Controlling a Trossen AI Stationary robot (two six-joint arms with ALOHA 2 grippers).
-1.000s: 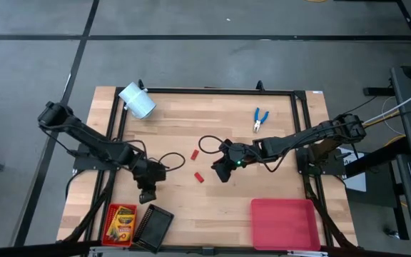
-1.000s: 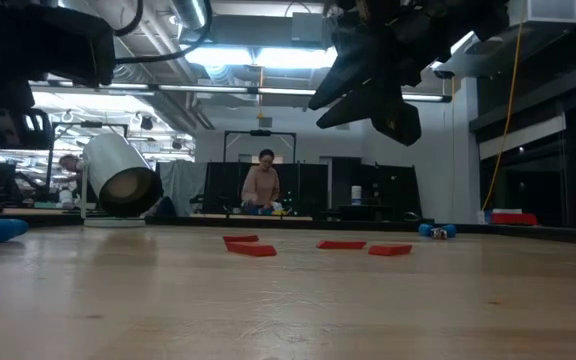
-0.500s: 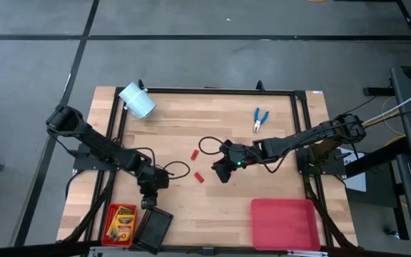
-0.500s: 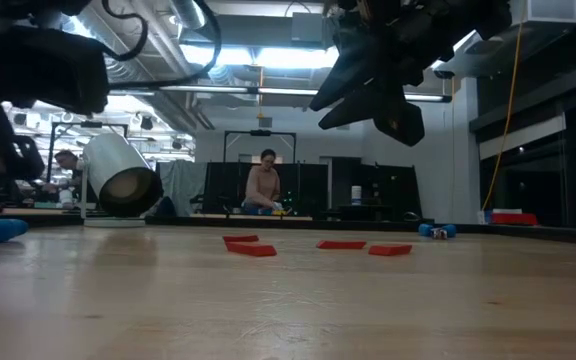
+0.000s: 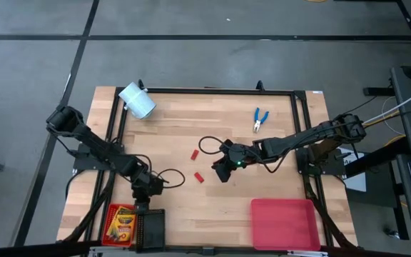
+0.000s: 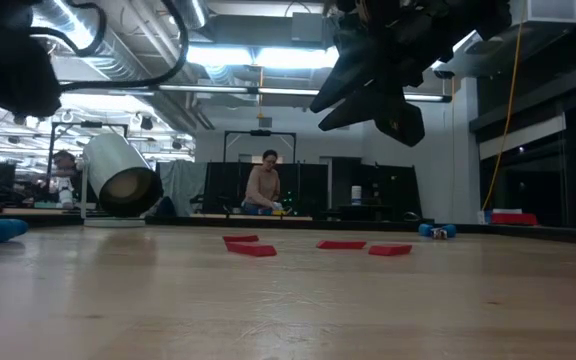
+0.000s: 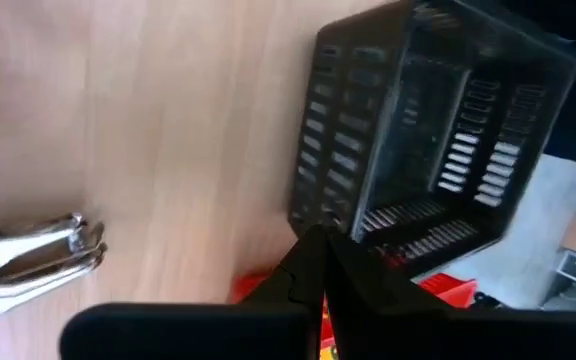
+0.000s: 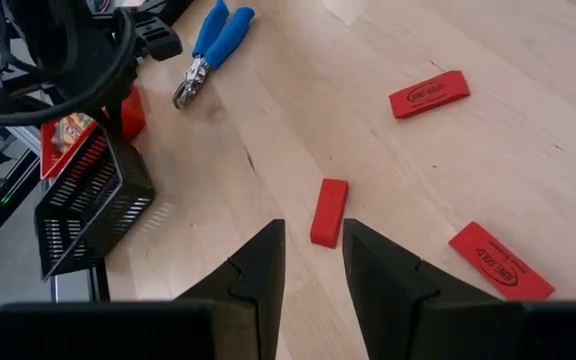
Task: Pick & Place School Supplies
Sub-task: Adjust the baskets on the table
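hovering: right hand (image 8: 313, 262) open above red piece (image 8: 328, 211), left hand (image 5: 142, 205) beside black tray (image 5: 150, 230).

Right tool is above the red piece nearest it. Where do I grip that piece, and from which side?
Probably straight down from above, closing on the long sides of the red piece at mid-length. It lies on the table with its narrow width lined up between the open fingers of the right tool.

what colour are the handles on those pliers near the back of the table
Blue handles on the pliers, clearest in the right wrist view.
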